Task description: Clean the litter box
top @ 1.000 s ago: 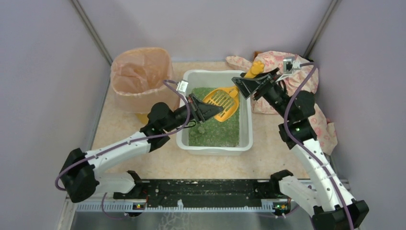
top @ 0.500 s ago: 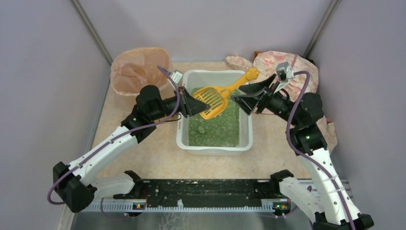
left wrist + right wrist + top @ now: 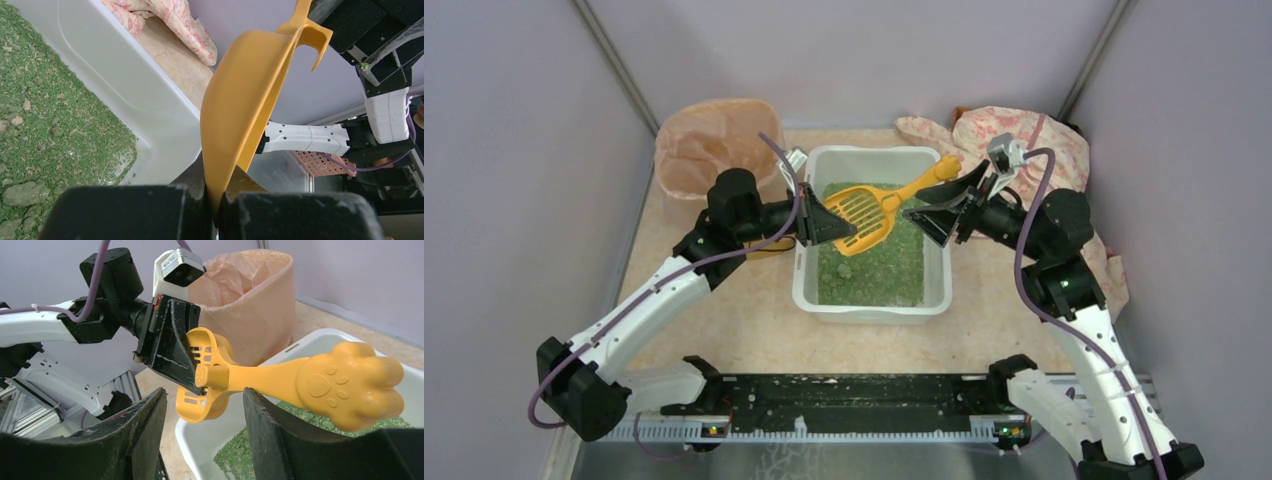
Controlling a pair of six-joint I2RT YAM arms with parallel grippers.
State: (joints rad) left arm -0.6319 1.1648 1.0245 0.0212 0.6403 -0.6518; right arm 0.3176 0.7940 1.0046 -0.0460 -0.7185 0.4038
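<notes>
The white rectangular plastic litter box (image 3: 871, 309), with rounded corners and a turned-out rim, sits upright and flat on the beige speckled counter (image 3: 724, 320), its long sides running away from the near edge. Green granular litter (image 3: 879, 275) covers its floor in an uneven layer well below the rim, leaving the smooth inner walls bare above it. In the left wrist view the layer thins towards one corner. A few greyish-green clumps (image 3: 845, 270) lie on the surface, left of the middle.

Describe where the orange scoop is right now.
Top view, centre: the scoop is over the litter box, head clamped in the left pincer, handle beside the right pincer.
</notes>
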